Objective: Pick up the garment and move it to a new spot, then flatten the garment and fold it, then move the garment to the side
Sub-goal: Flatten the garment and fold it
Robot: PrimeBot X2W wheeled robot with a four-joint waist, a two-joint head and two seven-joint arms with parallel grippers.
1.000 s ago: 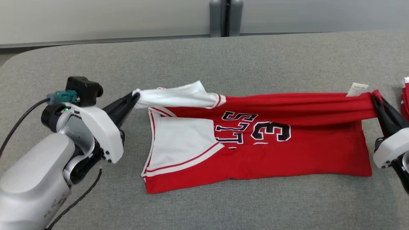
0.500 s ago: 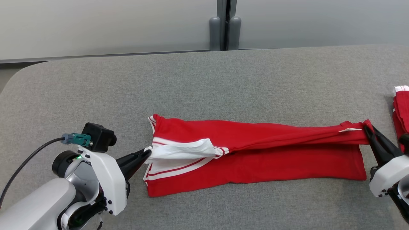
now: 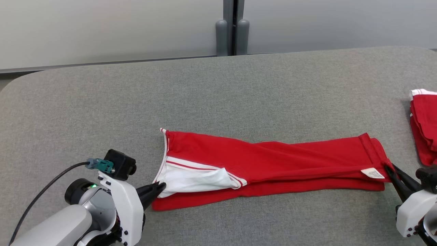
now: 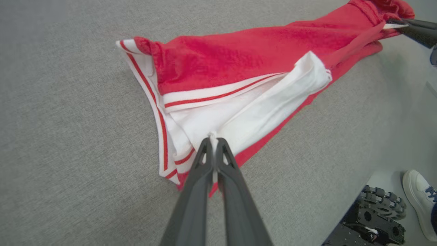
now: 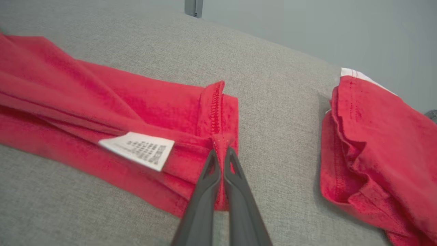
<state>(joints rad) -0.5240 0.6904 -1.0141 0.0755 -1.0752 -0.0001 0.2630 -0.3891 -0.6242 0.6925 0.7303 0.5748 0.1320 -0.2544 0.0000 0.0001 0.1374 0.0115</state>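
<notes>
While gripping the garment (image 3: 273,157) by its white left end in the closed left claw (image 3: 163,186) and its red right corner in the closed right claw (image 3: 387,168), holds it lengthwise left-to-right on the near counter (image 3: 218,89).

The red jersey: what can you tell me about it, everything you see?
The jersey is red knit fabric with white panels and red-white trim at its left end. It lies on the grey table, folded lengthwise into a long band. A white label shows near its right end. The left gripper pinches the white end; the right gripper pinches the red corner.
</notes>
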